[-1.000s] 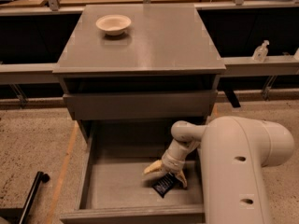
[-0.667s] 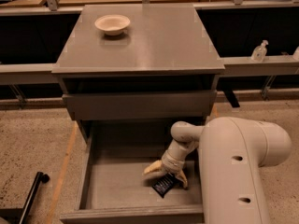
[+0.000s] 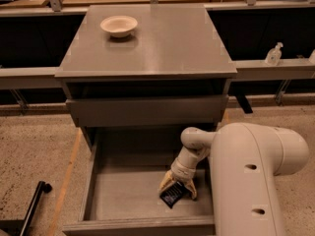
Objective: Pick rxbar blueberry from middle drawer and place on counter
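The rxbar blueberry [image 3: 172, 198], a small dark flat bar, lies on the floor of the open middle drawer [image 3: 123, 195], toward its front right. My gripper [image 3: 177, 190] reaches down into the drawer, its yellowish fingers straddling the bar, one finger [image 3: 165, 182] on the left and one on the right. The bar rests on the drawer floor. The counter [image 3: 157, 43] is the flat grey top above the drawers.
A cream bowl [image 3: 118, 25] sits on the counter's back left. The closed drawer front [image 3: 147, 109] overhangs the back of the open drawer. My large white arm [image 3: 251, 176] fills the lower right. A black handle [image 3: 34, 205] lies on the floor at left.
The view has not shifted. The gripper stays over the bar in the drawer.
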`<state>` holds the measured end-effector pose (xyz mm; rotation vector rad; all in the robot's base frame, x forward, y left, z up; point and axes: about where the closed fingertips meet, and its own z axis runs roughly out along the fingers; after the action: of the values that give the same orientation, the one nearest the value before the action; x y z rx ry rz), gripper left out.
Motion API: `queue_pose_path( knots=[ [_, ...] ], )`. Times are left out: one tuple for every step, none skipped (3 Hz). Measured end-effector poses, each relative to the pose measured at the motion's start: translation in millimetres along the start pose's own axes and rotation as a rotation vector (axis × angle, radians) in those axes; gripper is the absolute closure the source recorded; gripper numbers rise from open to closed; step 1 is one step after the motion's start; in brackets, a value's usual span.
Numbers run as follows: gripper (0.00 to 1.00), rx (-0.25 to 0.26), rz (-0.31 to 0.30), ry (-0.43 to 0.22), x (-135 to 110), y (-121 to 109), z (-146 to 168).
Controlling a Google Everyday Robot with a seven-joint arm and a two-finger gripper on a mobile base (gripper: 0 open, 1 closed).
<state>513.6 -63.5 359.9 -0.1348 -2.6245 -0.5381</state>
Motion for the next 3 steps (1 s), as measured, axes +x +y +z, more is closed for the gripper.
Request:
queue_pose_path(
  knots=[
    [0.64, 0.0, 0.0, 0.0, 2.1, 1.7, -4.0],
    [0.88, 0.0, 0.0, 0.0, 3.1, 2.5, -5.7],
    [1.0, -0.01, 0.053, 0.019, -5.3, -9.1, 12.7]
  ],
)
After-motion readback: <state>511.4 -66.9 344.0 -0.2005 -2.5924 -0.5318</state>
